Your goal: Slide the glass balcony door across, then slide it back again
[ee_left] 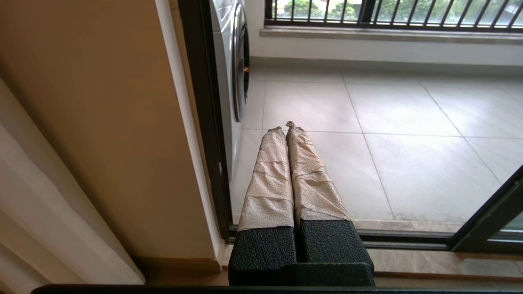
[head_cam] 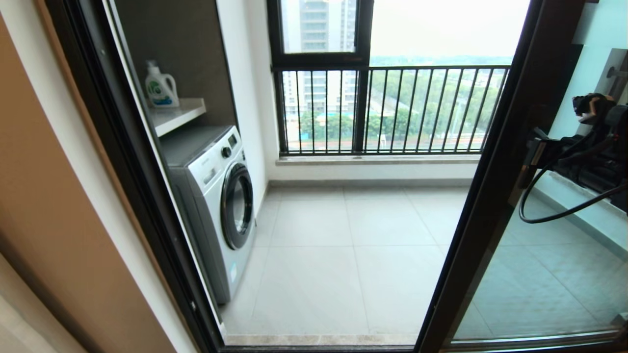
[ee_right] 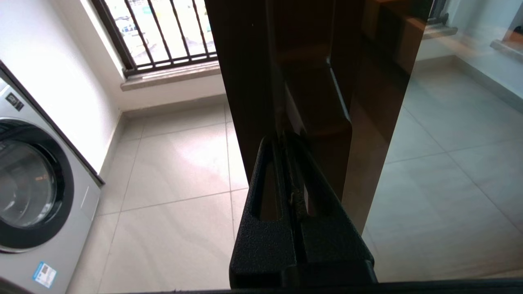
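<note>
On the far left, the left gripper (ee_left: 286, 126) is hanging idle low by the door jamb (head_cam: 122, 162), its taped jaws pressed together on nothing, pointing out over the threshold.

Beyond the jamb, a washing machine (head_cam: 221, 196) is standing against the left wall of the balcony, with a detergent bottle (head_cam: 160, 86) on the shelf (head_cam: 179, 115) above it. The doorway is lying wide open across the middle, showing pale floor tiles (head_cam: 343, 245) running out to the outer window with its black railing bars (head_cam: 392, 110) at the far side.

To the right, the glass balcony door (head_cam: 495, 196) is standing slid over to the right, its dark brown frame edge slanting down through the head view and its pane covering the right part of the opening. The right gripper (ee_right: 292, 141) is working here: its jaws are closed tight with no gap between them, their tips pressing against the frame just beside the bar handle (ee_right: 327, 106), not clamped around it.

The door looks to be at or near full travel, so the step in hand is probably finishing the slide or starting the return. To do it well, the push should be running flat along the track (ee_left: 408, 237), at handle height, with the tips braced against the handle's side so they are not skating off the smooth metal. A steady pace should be keeping the heavy panel from slamming into the jamb.

The sill is lying smooth and bare at the near edge, and the tiles are reflecting soft daylight.
</note>
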Motion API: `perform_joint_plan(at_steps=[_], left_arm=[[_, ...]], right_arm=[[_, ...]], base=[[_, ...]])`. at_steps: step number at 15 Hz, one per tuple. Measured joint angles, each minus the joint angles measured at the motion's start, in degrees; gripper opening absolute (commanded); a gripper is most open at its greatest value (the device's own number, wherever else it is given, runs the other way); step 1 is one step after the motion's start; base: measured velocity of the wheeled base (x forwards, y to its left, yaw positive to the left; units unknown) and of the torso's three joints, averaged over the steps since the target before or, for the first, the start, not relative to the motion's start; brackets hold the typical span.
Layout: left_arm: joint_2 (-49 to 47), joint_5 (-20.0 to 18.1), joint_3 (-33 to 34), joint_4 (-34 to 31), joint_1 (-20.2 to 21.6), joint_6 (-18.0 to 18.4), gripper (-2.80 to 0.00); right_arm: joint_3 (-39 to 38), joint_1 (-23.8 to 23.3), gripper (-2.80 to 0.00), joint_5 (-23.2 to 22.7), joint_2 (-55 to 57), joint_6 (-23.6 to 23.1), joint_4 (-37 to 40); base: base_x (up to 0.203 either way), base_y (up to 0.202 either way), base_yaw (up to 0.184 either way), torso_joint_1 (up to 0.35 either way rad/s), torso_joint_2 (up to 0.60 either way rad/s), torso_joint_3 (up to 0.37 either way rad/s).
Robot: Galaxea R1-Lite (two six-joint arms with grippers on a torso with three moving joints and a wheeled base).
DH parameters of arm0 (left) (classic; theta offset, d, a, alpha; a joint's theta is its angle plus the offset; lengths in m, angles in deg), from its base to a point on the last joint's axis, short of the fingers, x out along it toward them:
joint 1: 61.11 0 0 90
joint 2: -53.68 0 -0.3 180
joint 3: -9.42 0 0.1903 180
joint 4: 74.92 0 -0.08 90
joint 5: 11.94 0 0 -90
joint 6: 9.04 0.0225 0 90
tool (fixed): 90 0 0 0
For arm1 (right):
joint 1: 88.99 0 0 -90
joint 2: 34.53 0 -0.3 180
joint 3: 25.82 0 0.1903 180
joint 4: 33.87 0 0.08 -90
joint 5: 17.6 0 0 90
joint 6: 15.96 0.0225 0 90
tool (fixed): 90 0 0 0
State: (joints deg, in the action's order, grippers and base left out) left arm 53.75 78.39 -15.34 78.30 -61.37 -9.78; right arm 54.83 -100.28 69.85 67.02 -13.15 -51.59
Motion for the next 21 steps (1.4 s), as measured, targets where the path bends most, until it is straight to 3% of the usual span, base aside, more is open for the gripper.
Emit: perform_joint_plan(at_steps=[7,13,17,21], left_arm=[[0.00,-0.02,0.00,0.00,0.00,0.00,-2.80],[0.00,-0.02,0.00,0.00,0.00,0.01,-2.80],[0.00,0.00,0.00,0.00,0.00,0.00,-2.80],[0.00,-0.02,0.00,0.00,0.00,0.00,-2.80]], right_arm=[[-4.66,4.78,-2.80,-0.89,-7.57,0.08,-0.06],[-21.38,5.48,-2.80,-0.47,-24.87,-0.76,1.31],[-29.59,5.45,-2.80,-0.47,-46.82,-7.59,10.68],[-31.46,5.49,-2.80,0.57,-72.02,-13.42,29.07]], base=[[0.000,0.000,0.000,0.000,0.00,0.000],[0.000,0.000,0.000,0.000,0.00,0.000],[0.000,0.000,0.000,0.000,0.00,0.000],[0.000,0.000,0.000,0.000,0.00,0.000]])
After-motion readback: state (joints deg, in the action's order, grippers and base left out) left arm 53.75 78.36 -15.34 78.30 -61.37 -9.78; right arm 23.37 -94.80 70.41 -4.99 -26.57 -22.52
